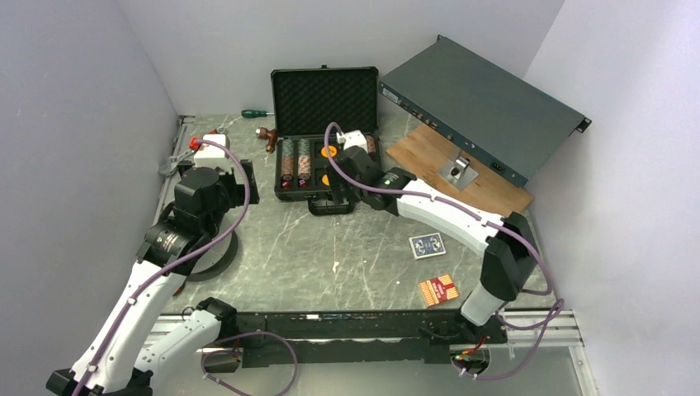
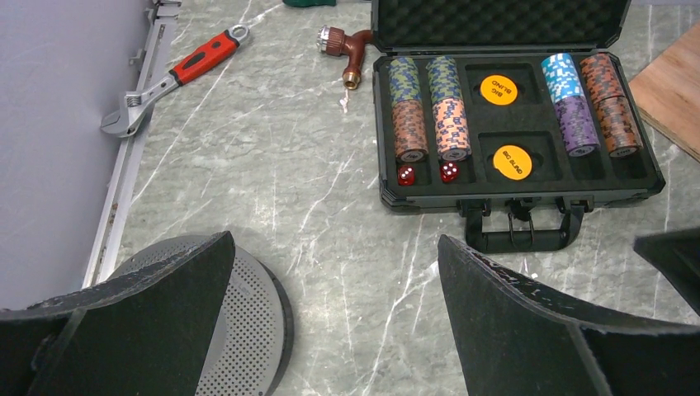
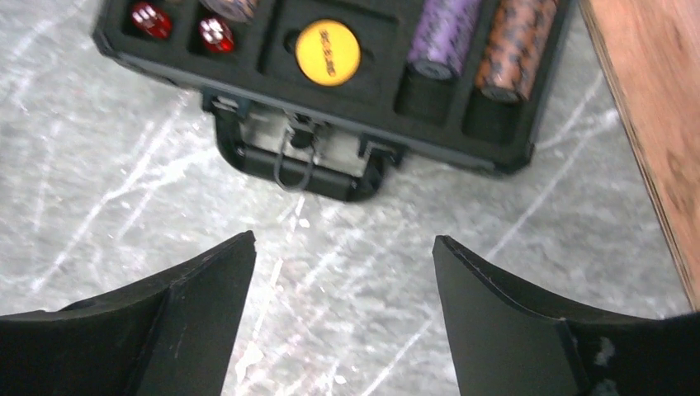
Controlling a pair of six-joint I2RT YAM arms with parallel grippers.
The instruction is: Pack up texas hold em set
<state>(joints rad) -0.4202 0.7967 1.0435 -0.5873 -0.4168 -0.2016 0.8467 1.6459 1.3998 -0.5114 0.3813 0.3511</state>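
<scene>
The table (image 2: 272, 190) is smooth, veined stone-look with a faint sheen, the black case (image 2: 429, 200) is matt with egg-crate foam (image 2: 495, 21) in its lid, the dice (image 2: 406, 175) are glossy translucent red, the board (image 1: 495, 191) is bare grained wood, and the rack box (image 1: 487, 103) is matt painted metal.

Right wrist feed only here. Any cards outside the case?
Observer: Yes. The top view shows a blue deck on the table, between the case and the arm bases.
Operator: Just that one?
Observer: No. A red deck lies nearer the bases, also loose on the table.
Operator: Left claw?
Observer: The left claw is open and empty, above the table.
</scene>
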